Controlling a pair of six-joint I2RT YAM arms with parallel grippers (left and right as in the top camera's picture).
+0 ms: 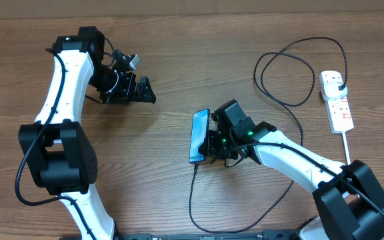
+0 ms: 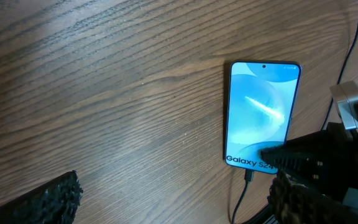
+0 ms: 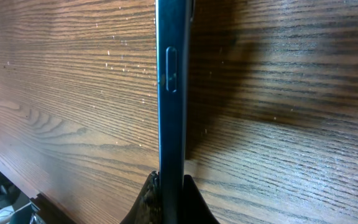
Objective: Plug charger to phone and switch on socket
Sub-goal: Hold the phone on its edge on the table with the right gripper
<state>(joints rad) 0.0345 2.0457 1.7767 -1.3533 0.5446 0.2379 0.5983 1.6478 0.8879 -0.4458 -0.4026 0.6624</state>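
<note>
The socket (image 1: 337, 101) lies lengthwise by the table's (image 1: 192, 53) right edge, well right of the right gripper (image 1: 210, 149), which pinches the mid-table phone's (image 1: 199, 132) lower end, while the open left gripper (image 1: 143, 92) sits far left.

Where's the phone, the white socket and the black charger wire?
phone (image 2: 263, 112), left wrist view, middle of its blue screen.
socket (image 1: 339, 107), overhead view, middle of its white body.
charger (image 1: 192, 193), overhead view, cable stretch below the phone.
</note>
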